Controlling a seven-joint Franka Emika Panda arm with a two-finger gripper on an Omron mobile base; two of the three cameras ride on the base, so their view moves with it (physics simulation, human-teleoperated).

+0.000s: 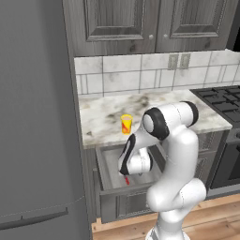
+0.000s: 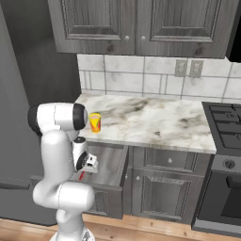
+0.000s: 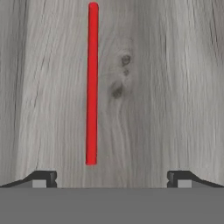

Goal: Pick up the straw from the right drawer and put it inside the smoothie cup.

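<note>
The gripper hangs spread wide and empty just above the floor of the right drawer. The straw lies flat there, running from between the fingertips toward twelve o'clock, left of centre. It looks light, stiff, thin and prone to roll; pinching near its middle seems best. The smoothie cup stands on the counter beyond.

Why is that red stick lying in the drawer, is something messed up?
Nothing looks messed up. The red straw lies flat and straight on the grey floor of the open right drawer, whole and unbent. The open gripper hangs over it. The yellow smoothie cup stands upright on the counter, nothing spilled.
</note>
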